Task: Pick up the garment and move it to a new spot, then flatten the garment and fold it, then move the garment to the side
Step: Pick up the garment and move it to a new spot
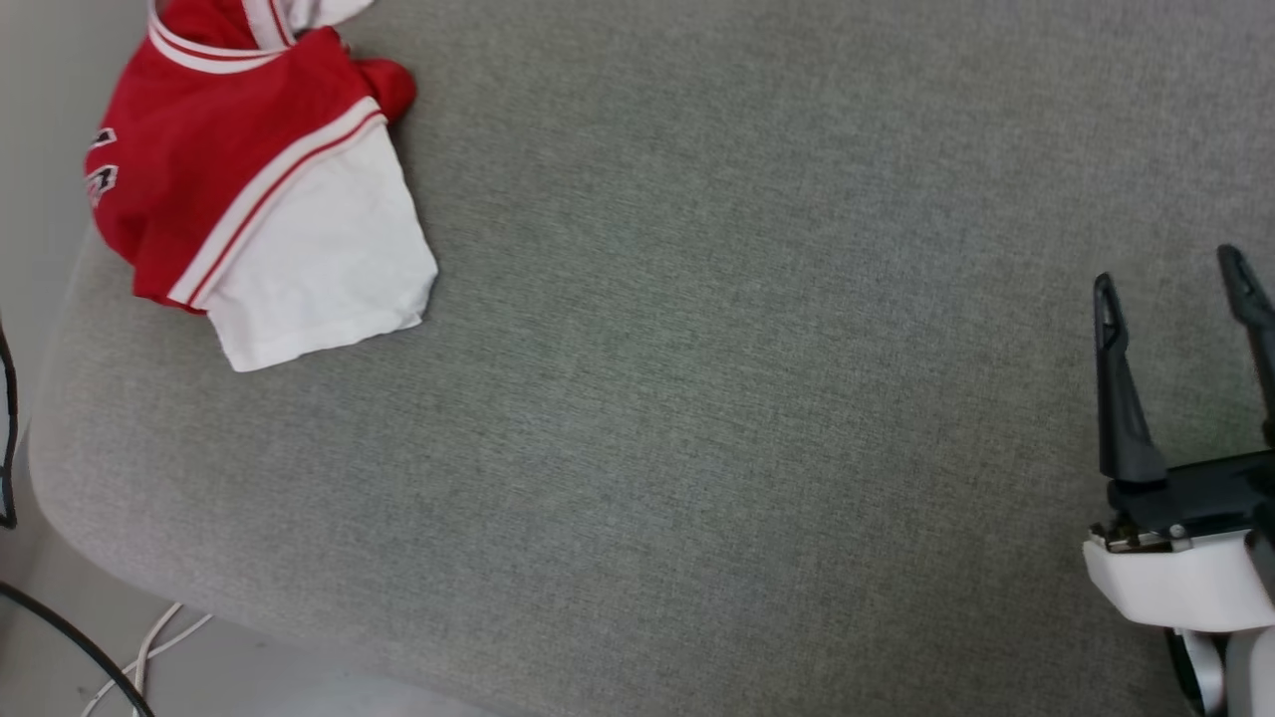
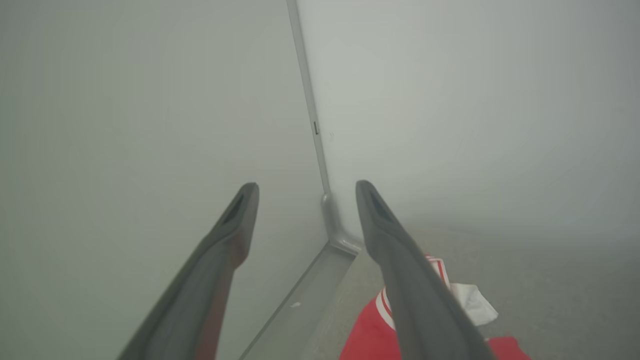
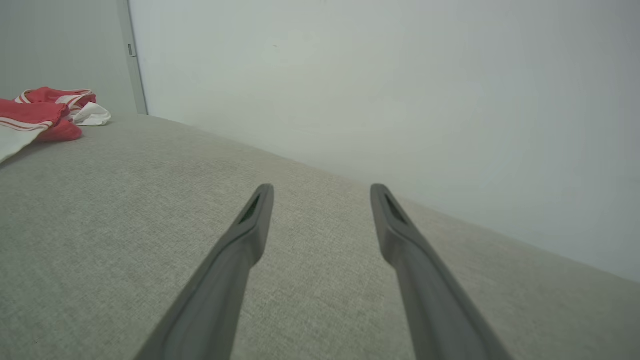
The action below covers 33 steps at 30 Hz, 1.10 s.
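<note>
A grey fabric surface spreads wide. The garment lies crumpled at its far left corner, by the wall. The right gripper hovers over its right side, jaws apart, empty; the left gripper, jaws apart, hangs above the garment.

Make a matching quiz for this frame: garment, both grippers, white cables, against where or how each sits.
Things
1. garment
2. right gripper
3. white cables
4. left gripper

Place or state
a. lower-left corner, head view
b. open, one finger overlapping red cloth in its wrist view
c. crumpled, upper left, head view
d. open, empty, lower right, head view

Pairs: 1-c, 2-d, 3-a, 4-b
</note>
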Motion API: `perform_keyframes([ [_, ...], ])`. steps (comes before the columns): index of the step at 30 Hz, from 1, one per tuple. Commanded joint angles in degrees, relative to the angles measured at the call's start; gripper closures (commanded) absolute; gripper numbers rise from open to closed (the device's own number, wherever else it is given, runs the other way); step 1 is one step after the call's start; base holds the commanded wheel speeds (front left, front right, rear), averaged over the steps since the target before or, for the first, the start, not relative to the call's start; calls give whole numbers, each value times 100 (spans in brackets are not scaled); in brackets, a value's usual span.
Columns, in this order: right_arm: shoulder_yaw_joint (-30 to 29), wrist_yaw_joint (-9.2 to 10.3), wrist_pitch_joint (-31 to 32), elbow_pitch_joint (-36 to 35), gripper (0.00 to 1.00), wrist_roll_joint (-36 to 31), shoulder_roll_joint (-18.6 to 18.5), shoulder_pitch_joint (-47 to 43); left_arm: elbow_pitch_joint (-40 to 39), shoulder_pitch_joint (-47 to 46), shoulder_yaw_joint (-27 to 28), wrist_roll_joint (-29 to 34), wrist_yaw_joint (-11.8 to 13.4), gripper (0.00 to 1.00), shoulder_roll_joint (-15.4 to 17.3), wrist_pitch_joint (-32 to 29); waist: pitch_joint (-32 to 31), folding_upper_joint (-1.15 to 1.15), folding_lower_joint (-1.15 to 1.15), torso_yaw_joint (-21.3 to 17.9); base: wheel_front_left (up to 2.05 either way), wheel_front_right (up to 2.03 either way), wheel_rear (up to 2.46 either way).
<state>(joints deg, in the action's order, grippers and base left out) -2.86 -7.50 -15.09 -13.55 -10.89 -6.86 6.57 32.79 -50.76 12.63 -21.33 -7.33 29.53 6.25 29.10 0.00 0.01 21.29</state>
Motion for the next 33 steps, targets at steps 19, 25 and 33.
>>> perform_keyframes([
  [19,-182,2,-11,-492,0,-114,-453,239,-81,-493,-3116,-3736,-3,0,1562,-4085,1098,0,-1,-334,0,0,0],
  [25,-158,2,-4,-501,0,-137,-484,279,209,-356,-3743,-4029,-3,0,1552,-4528,1289,0,-1,-424,0,0,0],
  [33,-24,2,4,-466,0,-127,-450,385,747,-527,-4365,-4152,-10,100,1049,-4481,1254,0,-1,-504,0,0,0],
])
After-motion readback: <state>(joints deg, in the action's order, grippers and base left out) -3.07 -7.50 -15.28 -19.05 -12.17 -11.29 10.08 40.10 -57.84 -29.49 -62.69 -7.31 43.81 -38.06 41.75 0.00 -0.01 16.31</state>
